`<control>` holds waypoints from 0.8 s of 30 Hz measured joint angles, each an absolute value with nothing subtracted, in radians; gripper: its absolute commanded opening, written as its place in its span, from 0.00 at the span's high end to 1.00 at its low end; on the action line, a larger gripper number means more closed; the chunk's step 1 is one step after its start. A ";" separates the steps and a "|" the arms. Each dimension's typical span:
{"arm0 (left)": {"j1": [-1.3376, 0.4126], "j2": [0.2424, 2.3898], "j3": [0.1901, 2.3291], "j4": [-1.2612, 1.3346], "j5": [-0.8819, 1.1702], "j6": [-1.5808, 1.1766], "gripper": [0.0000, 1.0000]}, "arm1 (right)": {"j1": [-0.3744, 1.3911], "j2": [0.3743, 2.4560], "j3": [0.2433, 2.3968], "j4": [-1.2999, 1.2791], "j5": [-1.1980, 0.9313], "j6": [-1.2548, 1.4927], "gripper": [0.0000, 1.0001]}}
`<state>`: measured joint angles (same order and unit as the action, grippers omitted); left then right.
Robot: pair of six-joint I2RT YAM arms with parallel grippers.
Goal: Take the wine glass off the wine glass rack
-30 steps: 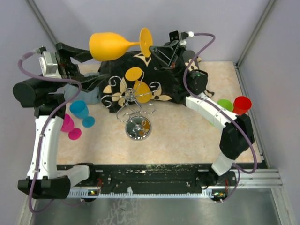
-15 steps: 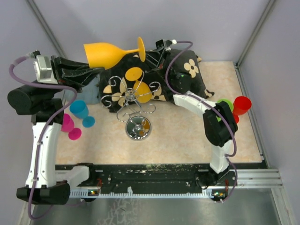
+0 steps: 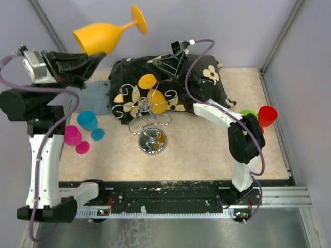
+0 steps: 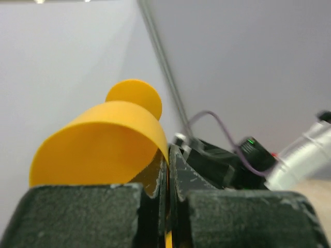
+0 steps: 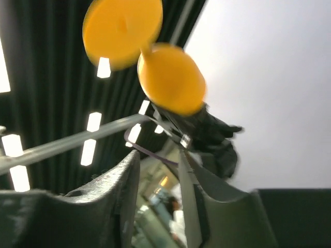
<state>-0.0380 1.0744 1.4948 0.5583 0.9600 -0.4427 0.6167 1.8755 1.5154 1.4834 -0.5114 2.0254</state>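
Wine glass (image 3: 99,37) — rim pinched by left claw (image 3: 94,56).

The left arm (image 3: 44,155) and the right arm (image 3: 220,116) are both made of white shell links joined by bulky black cylindrical joints, and a purple cable (image 3: 202,41) loops along each. The left hand (image 4: 168,160) has scratched black inner finger faces backed by grainy dark grey pads (image 4: 83,206), with a ribbed silver housing (image 3: 33,66) at its wrist. The right hand (image 5: 158,155) has grey textured fingers (image 5: 114,191), and a small green light (image 4: 252,141) glows on that arm's black joint.
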 measured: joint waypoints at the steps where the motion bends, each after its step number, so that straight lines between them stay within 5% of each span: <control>1: -0.038 1.095 1.532 0.511 0.929 -0.393 1.00 | 0.616 1.857 1.494 1.467 -0.526 2.012 0.51; 6: -0.034 1.287 1.899 0.199 0.715 -0.160 1.00 | 0.604 1.672 1.386 1.216 -0.625 1.822 0.43; 12: 0.015 1.518 2.271 -0.241 0.520 0.026 1.00 | 0.600 1.337 1.454 0.503 -0.646 1.325 0.41; 24: 0.031 1.367 2.030 -0.817 0.417 0.152 1.00 | 0.600 1.069 1.565 -0.410 -0.242 0.750 0.40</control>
<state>0.0311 1.3670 2.0296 -0.8169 0.4171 0.1520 0.5999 1.0687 1.5654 -0.4095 -0.2417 0.7498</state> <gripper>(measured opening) 0.012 0.598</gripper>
